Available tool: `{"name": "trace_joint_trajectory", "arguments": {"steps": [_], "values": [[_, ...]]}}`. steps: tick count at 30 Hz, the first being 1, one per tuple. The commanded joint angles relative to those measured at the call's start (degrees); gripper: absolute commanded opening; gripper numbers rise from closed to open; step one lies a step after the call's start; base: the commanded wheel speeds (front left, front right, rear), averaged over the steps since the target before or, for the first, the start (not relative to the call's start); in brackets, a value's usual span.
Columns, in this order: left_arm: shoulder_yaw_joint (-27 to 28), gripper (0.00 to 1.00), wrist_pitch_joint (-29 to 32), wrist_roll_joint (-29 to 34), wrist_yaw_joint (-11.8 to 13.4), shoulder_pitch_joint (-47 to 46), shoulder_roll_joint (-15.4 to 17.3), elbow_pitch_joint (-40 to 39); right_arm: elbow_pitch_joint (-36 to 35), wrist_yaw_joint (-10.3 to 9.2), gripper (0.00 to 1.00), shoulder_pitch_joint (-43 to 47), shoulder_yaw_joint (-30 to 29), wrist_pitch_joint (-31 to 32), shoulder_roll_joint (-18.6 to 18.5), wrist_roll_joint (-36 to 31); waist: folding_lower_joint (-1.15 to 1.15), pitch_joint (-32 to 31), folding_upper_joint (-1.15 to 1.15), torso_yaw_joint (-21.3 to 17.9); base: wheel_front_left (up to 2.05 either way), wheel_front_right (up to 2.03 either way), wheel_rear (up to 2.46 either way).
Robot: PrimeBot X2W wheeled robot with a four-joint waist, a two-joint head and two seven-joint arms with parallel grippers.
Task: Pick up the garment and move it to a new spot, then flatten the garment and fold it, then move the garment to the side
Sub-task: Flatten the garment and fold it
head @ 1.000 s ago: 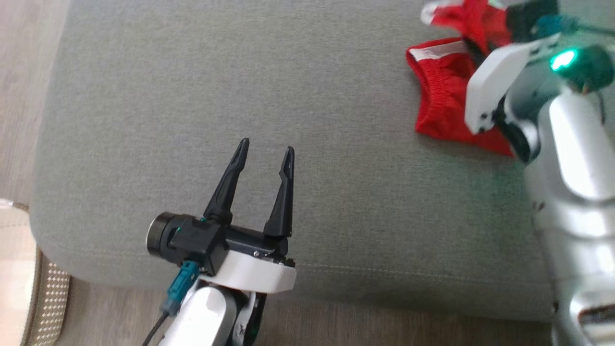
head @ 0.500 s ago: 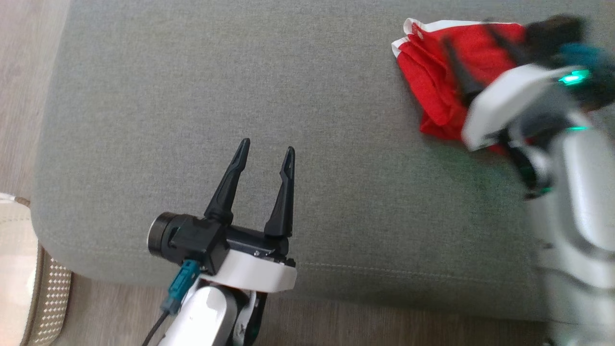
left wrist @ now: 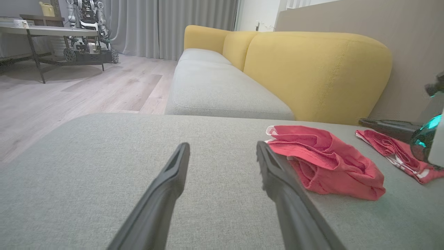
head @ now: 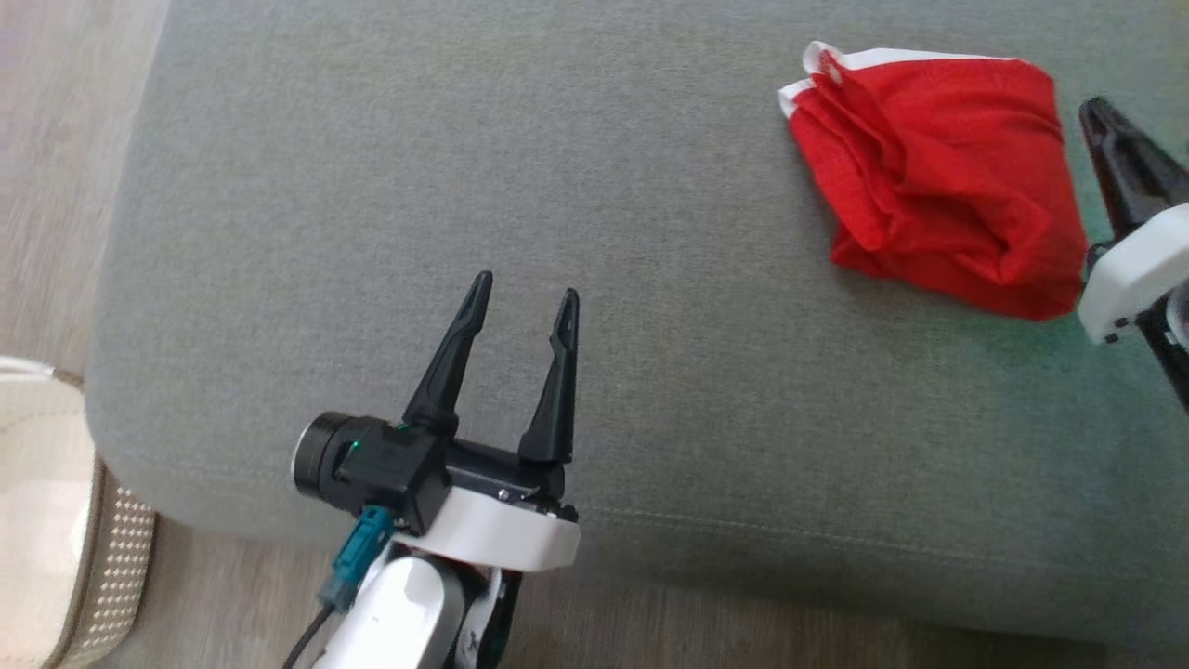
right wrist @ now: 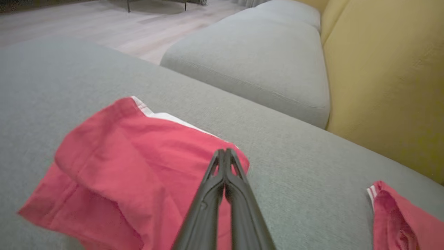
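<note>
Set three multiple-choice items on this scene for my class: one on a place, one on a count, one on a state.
1. Where does the garment lie? A floor B grey cushion C sofa back
2. How many red garments are there? A one B two C three
3. The left gripper is: A open B shut C holding cloth
Answers: B, it rests on the cushion; B, the left wrist view shows a second garment; A, its jaws stand apart.
</note>
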Motion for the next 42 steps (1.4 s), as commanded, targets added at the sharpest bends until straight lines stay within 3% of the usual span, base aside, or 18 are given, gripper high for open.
{"name": "trace_joint_trajectory", "arguments": {"steps": [1, 5, 12, 26, 32, 35, 37, 38, 39, 42], "values": [[1.07, 1.0, -0.12, -0.02, -0.26, -1.37, 0.03, -2.02, 1.32, -0.02, 0.0, -3.03, 2.99, -2.06, -2.56, 0.78, 0.0, 0.51, 0.0, 0.83, 0.0, 0.0, 0.0], [0.63, 1.0, -0.12, -0.35, -0.28, -1.68, 0.03, -2.0, 10.01, -0.02, 0.0, -8.51, 9.34, -6.0, -4.31, 1.98, 0.0, 1.41, 0.0, 1.89, 0.0, 0.0, 0.0], [-0.62, 1.0, -0.12, -0.54, -0.43, -2.22, 0.03, -1.38, 23.4, -0.02, 0.0, -14.91, 21.92, -9.28, -1.06, 6.01, 0.0, 1.28, 0.0, 2.8, 0.0, 0.0, 0.0], [0.31, 1.0, -0.12, 0.51, -0.16, -1.1, 0.03, -1.04, 30.27, -0.02, 0.0, -10.0, 34.8, -16.13, 8.0, 16.04, 0.0, -1.57, 0.0, 0.55, 0.0, 0.0, 0.0], [1.12, 1.0, -0.12, 1.14, -0.06, -0.41, 0.03, -0.97, 32.44, -0.02, 0.0, -8.41, 36.82, -19.91, 12.12, 18.22, 0.0, -3.23, 0.0, -0.4, 0.0, 0.0, 0.0], [1.67, 1.0, -0.12, 1.44, -0.1, 0.22, 0.03, -1.07, 31.69, -0.02, 0.13, -7.48, 36.13, -21.2, 13.25, 18.2, 0.0, -4.32, 0.0, -1.22, 0.0, 0.0, 0.0], [2.19, 1.0, -0.12, 1.66, -0.06, 0.69, 0.03, -1.46, 30.08, -0.02, 0.49, -6.51, 34.37, -21.56, 13.63, 17.93, 0.0, -5.12, 0.0, -2.03, 0.0, 0.0, 0.0], [2.58, 1.0, -0.12, 1.65, 0.06, 0.98, 0.03, -1.81, 28.43, -0.02, 0.84, -6.07, 32.61, -21.61, 13.6, 17.43, 0.0, -5.47, 0.0, -2.51, 0.0, 0.0, 0.0], [3.06, 1.0, -0.12, 1.61, 0.25, 1.26, 0.03, -2.25, 26.18, -0.02, 1.0, -5.47, 30.34, -21.63, 13.4, 16.47, 0.0, -5.79, 0.0, -3.02, 0.0, 0.0, 0.0], [5.05, 1.0, -0.12, 0.61, 0.97, 2.41, 0.03, -3.62, 19.05, -0.02, 1.0, -1.67, 22.43, -21.66, 13.35, 12.8, 0.0, -7.08, 0.0, -4.62, 0.0, 0.0, 0.0]]}}
